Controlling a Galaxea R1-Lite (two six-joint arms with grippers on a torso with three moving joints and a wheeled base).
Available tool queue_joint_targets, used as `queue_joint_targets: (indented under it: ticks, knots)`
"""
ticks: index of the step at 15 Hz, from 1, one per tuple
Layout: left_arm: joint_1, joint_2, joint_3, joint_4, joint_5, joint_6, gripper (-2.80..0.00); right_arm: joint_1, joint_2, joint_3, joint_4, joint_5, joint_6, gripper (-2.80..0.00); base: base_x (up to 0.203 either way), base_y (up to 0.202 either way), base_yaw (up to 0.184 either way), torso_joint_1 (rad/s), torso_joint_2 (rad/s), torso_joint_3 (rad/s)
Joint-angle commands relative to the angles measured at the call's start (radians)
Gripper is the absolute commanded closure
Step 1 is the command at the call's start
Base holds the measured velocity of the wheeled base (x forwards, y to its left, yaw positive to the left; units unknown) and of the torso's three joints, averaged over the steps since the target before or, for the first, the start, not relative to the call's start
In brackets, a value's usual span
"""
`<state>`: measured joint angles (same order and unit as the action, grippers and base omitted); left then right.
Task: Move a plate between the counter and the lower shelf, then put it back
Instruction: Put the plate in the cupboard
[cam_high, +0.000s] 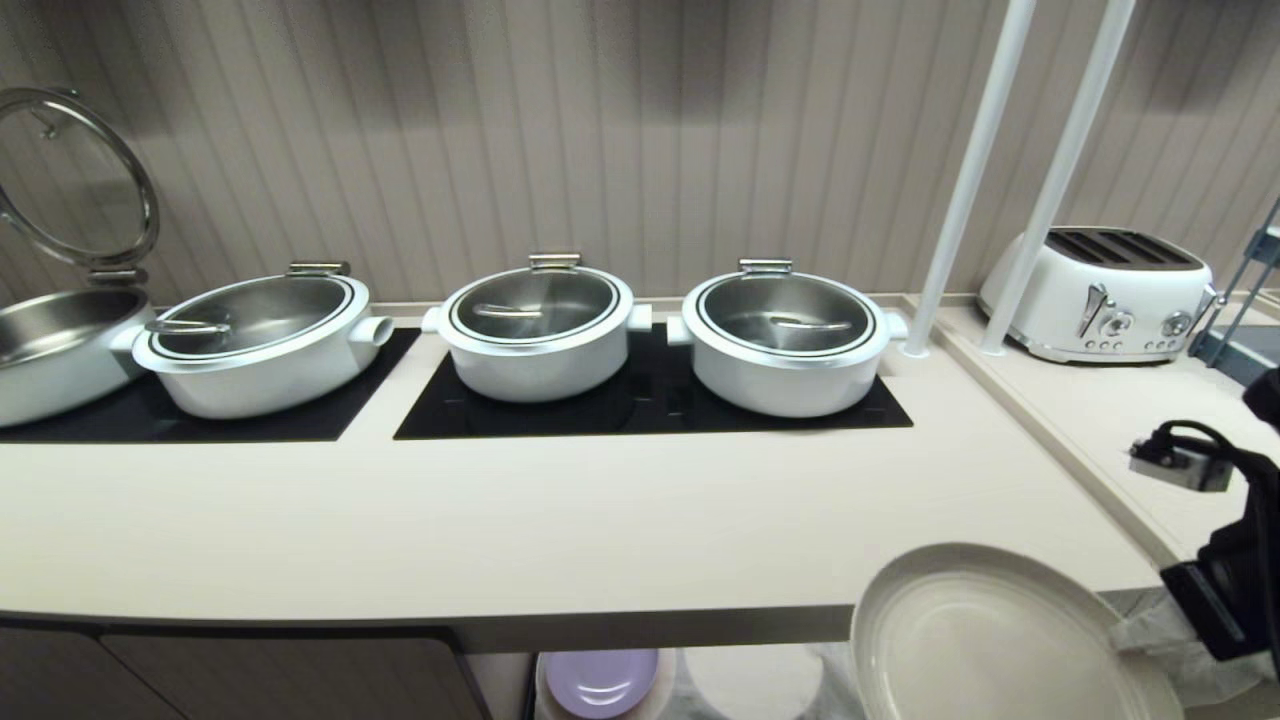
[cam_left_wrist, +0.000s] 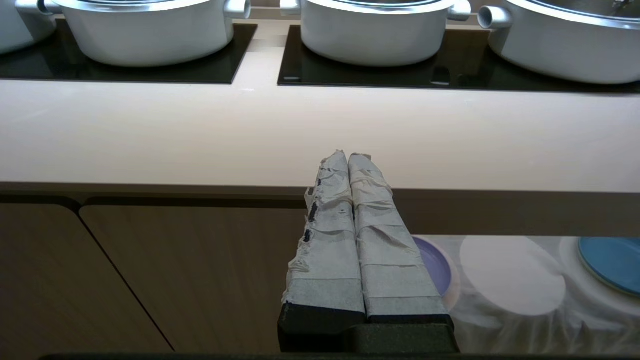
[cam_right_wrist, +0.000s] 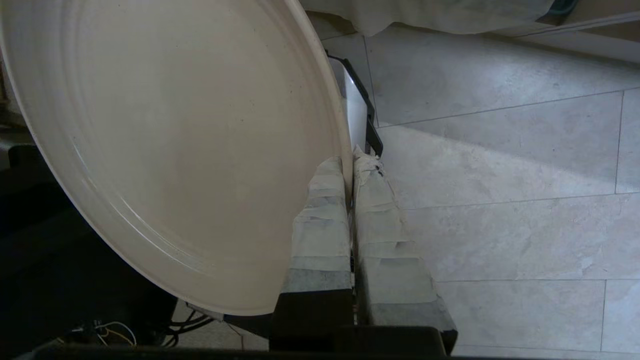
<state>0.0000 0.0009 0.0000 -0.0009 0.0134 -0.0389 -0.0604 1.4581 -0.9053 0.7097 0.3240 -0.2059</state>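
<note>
Cream plate (cam_right_wrist: 170, 150) hung off the counter (cam_high: 560, 520) edge at 5 o'clock in head view, rim pinched by right gripper (cam_right_wrist: 350, 175). Left gripper (cam_left_wrist: 347, 162) parked, fingers together. Thin edge grip risked slip or clipping the counter lip.

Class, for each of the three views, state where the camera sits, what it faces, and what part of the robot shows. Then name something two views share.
Head: high, looking down at the counter and pots; right arm holding the plate.
Left wrist: behind the shut left gripper, facing the counter edge and lower shelf.
Right wrist: behind the right gripper shut on the plate's rim, facing the floor.
Shared: the head and right wrist views both show the plate.
</note>
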Motion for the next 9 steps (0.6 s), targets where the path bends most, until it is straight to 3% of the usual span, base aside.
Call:
queue_joint_targets:
  ticks: [1, 5, 9]
  knots:
    - [0.0, 0.001, 0.0, -0.001, 0.0, -0.001, 0.0, -0.001, -0.106, 0.082, 0.006, 0.003, -0.004, 0.0, 0.0, 0.0, 0.0, 0.0, 0.0, 0.0]
    - [0.002, 0.001, 0.0, -0.001, 0.0, -0.001, 0.0, -0.001, -0.176, 0.163, 0.008, 0.006, 0.013, 0.0, 0.0, 0.0, 0.0, 0.0, 0.0, 0.0]
    - [0.0, 0.001, 0.0, -0.001, 0.0, -0.001, 0.0, -0.001, -0.225, 0.206, 0.002, 0.004, 0.112, 0.0, 0.0, 0.0, 0.0, 0.0, 0.0, 0.0]
